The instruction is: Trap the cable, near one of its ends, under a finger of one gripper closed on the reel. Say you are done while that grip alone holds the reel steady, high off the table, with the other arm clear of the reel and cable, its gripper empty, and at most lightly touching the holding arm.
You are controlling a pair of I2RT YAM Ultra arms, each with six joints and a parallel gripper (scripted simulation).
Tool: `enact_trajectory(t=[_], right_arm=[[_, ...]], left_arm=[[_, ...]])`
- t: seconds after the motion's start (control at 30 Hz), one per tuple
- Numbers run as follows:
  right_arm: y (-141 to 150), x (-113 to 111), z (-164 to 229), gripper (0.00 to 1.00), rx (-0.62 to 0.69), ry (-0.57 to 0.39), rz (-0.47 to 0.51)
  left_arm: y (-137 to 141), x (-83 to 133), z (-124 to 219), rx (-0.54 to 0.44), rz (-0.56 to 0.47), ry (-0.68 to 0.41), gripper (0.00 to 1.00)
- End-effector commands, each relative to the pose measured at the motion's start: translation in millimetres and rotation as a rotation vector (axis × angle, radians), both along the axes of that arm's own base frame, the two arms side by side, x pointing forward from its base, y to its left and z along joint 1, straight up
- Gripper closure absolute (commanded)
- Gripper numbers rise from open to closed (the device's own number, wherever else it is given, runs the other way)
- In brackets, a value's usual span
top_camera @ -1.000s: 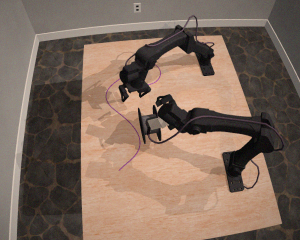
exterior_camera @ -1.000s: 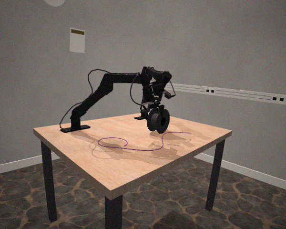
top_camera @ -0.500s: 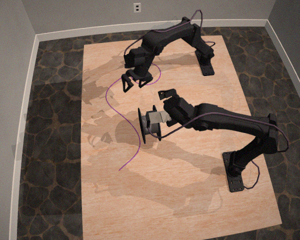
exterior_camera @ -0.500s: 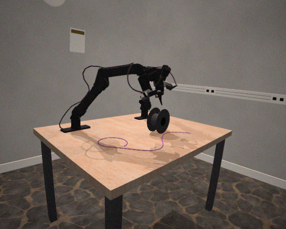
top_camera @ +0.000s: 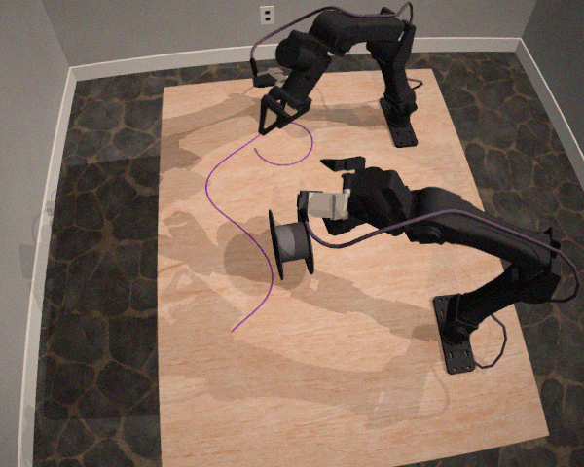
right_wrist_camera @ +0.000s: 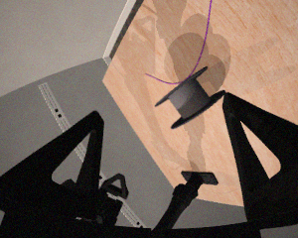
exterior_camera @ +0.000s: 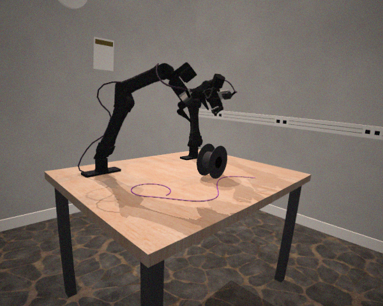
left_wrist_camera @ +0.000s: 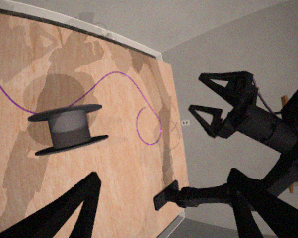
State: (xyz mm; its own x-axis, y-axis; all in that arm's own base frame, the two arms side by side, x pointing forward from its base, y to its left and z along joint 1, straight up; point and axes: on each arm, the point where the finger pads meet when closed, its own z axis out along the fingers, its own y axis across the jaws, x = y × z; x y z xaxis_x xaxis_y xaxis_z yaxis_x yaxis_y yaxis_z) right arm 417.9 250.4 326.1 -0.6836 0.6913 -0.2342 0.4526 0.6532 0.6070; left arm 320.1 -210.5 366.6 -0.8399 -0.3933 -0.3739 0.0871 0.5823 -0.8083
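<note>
The dark grey reel [top_camera: 292,245] [exterior_camera: 212,160] [left_wrist_camera: 68,128] [right_wrist_camera: 187,97] is on edge with its axis level, standing on the table [top_camera: 341,389] [exterior_camera: 159,229]. Nothing grips it. The purple cable [top_camera: 209,190] [exterior_camera: 185,199] [left_wrist_camera: 124,75] [right_wrist_camera: 212,8] lies loose on the table in an S shape. It passes beside the reel and ends in a curl at the far side. My left gripper [top_camera: 325,194] [left_wrist_camera: 162,178] is open and empty, above and beside the reel. My right gripper [top_camera: 272,127] [left_wrist_camera: 193,93] [right_wrist_camera: 158,107] is open and empty, high over the cable's curl.
The two arm bases [top_camera: 455,341] [top_camera: 401,122] are bolted along one side of the table. Thin purple leads hang along each arm. The table edges and a stone-patterned floor surround the work area.
</note>
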Motion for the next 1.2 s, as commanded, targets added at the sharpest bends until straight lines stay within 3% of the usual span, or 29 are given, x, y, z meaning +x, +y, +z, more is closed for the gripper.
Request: enact_trajectory(t=[0.0, 0.23, 0.33, 0.4, 0.67, 0.8, 0.87, 0.93, 1.0, 1.17], right_arm=[[-10, -21, 43, 0.00, -0.034, -0.142, 0.130], [-35, -64, 110, 0.00, -0.107, -0.367, 0.281], [-39, -71, 116, 0.00, -0.122, -0.393, 0.301], [-48, -86, 136, 0.00, -0.145, -0.467, 0.337], [-83, -146, 194, 0.00, -0.265, -0.724, 0.454], [-103, -175, 215, 0.00, -0.332, -0.839, 0.488], [-103, -175, 215, 0.00, -0.332, -0.839, 0.488], [-111, -189, 224, 0.00, -0.365, -0.891, 0.502], [-119, -202, 231, 0.00, -0.396, -0.941, 0.515], [-137, -232, 246, 0.00, -0.467, -1.048, 0.539]], left_arm=[[16, -14, 37, 0.080, 0.002, -0.149, 0.00], [40, -34, 87, 0.186, 0.026, -0.361, 0.00], [42, -32, 89, 0.208, 0.028, -0.375, 0.00], [54, -50, 112, 0.228, 0.044, -0.463, 0.00], [85, -83, 157, 0.360, 0.092, -0.664, 0.00], [100, -100, 176, 0.422, 0.118, -0.749, 0.00], [100, -100, 176, 0.422, 0.118, -0.749, 0.00], [103, -98, 177, 0.461, 0.122, -0.762, 0.00], [116, -127, 195, 0.467, 0.147, -0.842, 0.00], [131, -144, 208, 0.531, 0.175, -0.908, 0.00]])
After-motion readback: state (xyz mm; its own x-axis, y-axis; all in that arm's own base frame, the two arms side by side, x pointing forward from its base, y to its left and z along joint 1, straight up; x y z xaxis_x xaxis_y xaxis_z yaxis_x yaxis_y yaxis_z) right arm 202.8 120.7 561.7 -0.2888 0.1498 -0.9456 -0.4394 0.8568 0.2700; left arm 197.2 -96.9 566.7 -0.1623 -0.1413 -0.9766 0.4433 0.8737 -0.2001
